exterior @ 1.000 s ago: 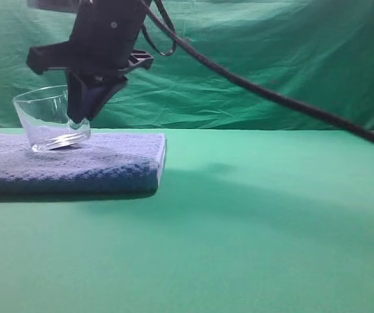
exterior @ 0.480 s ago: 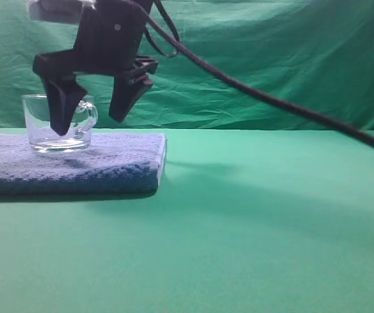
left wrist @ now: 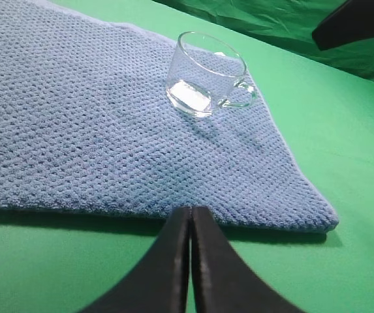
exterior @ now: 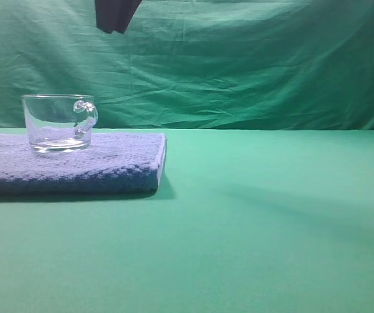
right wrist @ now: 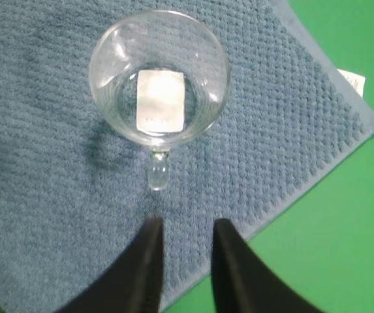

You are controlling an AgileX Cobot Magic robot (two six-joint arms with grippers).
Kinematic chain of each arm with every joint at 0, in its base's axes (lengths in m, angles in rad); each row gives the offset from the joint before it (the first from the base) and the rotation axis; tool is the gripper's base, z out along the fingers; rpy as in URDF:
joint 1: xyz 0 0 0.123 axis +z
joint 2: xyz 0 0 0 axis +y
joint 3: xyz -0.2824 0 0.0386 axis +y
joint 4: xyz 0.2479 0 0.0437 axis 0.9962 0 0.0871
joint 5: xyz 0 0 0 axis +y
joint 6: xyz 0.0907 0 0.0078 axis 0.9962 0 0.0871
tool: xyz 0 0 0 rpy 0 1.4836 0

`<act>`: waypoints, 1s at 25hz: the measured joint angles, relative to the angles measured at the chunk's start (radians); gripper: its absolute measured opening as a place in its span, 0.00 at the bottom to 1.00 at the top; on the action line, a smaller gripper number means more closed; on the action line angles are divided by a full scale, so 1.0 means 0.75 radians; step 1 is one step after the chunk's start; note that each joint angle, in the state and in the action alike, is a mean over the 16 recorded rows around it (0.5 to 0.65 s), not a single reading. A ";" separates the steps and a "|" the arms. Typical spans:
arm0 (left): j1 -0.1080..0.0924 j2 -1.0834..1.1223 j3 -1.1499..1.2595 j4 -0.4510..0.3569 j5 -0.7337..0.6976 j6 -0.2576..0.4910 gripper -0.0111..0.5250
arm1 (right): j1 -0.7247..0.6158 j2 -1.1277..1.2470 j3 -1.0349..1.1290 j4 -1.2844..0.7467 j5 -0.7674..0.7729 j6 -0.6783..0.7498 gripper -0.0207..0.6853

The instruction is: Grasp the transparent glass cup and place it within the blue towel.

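Cup first: the transparent glass cup (exterior: 59, 124) stands upright on the blue towel (exterior: 108, 163). It sits on the left part of the towel in the high view, well in from the towel's right edge. Nothing touches the cup. It is see-through, and its thick bottom looks bright white from above. Its small round handle (right wrist: 158, 171) points toward the right pincer (right wrist: 187, 225).

From above, the right pincer hangs over the towel, near the cup but not touching it. Its two black fingers (right wrist: 146, 261) are apart, with a small gap between them. Blue towel shows through the gap. The pincer holds nothing. In the high view only a dark bit of it shows at the top edge, up above the cup.

The left pincer (left wrist: 190, 215) is low over the green desk (exterior: 271, 228), just in front of the towel's near edge. Its two fingers are pressed together and hold nothing. The cup is well apart from it, on the far side of the towel.

The towel is thick and bumpy and lies flat on the desk. A small white label (right wrist: 351, 81) pokes out at one corner. A wrinkly green cloth (exterior: 271, 65) hangs behind the desk.
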 joint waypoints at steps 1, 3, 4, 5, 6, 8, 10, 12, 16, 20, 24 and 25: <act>0.000 0.000 0.000 0.000 0.000 0.000 0.02 | 0.000 -0.008 0.000 -0.001 0.005 0.010 0.11; 0.000 0.000 0.000 0.000 0.000 0.000 0.02 | 0.000 -0.025 0.000 -0.006 0.011 0.033 0.11; 0.000 0.000 0.000 0.000 0.000 0.000 0.02 | 0.000 -0.034 0.000 -0.009 0.013 0.044 0.11; 0.000 0.000 0.000 0.000 0.000 0.000 0.02 | 0.000 -0.044 0.000 -0.013 0.014 0.056 0.11; 0.000 0.000 0.000 0.000 0.000 0.000 0.02 | 0.000 -0.055 0.000 -0.017 0.015 0.068 0.11; 0.000 0.000 0.000 0.000 0.000 0.000 0.02 | 0.000 -0.080 0.000 -0.030 0.016 0.093 0.11; 0.000 0.000 0.000 0.000 0.000 0.000 0.02 | 0.000 -0.112 0.000 -0.047 0.018 0.123 0.11; 0.000 0.000 0.000 0.000 0.000 0.000 0.02 | 0.000 -0.152 0.000 -0.070 0.019 0.161 0.11; 0.000 0.000 0.000 0.000 0.000 0.000 0.02 | 0.000 -0.262 0.011 -0.124 0.022 0.233 0.11; 0.000 0.000 0.000 0.000 0.000 0.000 0.02 | 0.000 -0.410 0.062 -0.178 0.025 0.288 0.11; 0.000 0.000 0.000 0.000 0.000 0.000 0.02 | 0.000 -0.580 0.179 -0.224 0.013 0.336 0.11; 0.000 0.000 0.000 0.000 0.000 0.000 0.02 | 0.000 -0.625 0.219 -0.232 0.005 0.346 0.11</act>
